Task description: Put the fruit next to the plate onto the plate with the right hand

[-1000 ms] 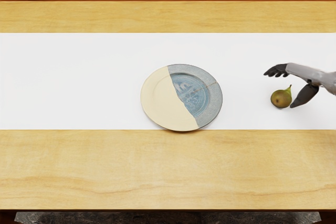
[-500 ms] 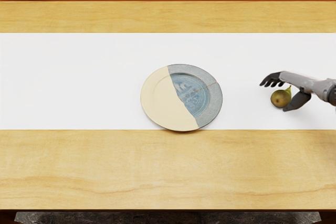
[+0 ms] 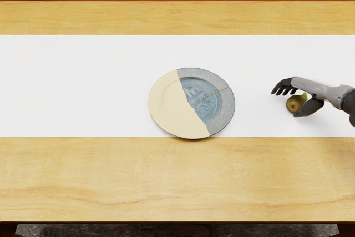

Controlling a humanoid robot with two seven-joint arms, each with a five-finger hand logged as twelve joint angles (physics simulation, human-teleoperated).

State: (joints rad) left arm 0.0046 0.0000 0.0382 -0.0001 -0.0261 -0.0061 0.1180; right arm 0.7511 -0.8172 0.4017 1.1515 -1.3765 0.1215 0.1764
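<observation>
one plate (image 3: 162,104), one pear (image 3: 294,104), one robot hand (image 3: 302,88), one white runner (image 3: 83,81).

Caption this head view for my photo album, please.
Right robot hand, fingers spread, hovers over a pear beside the plate.

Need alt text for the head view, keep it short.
The right hand, fingers spread, hovers over a pear lying on the white strip near the picture's right edge. A plate, part cream and part blue, sits at centre, apart from the pear. No left arm shows.
</observation>
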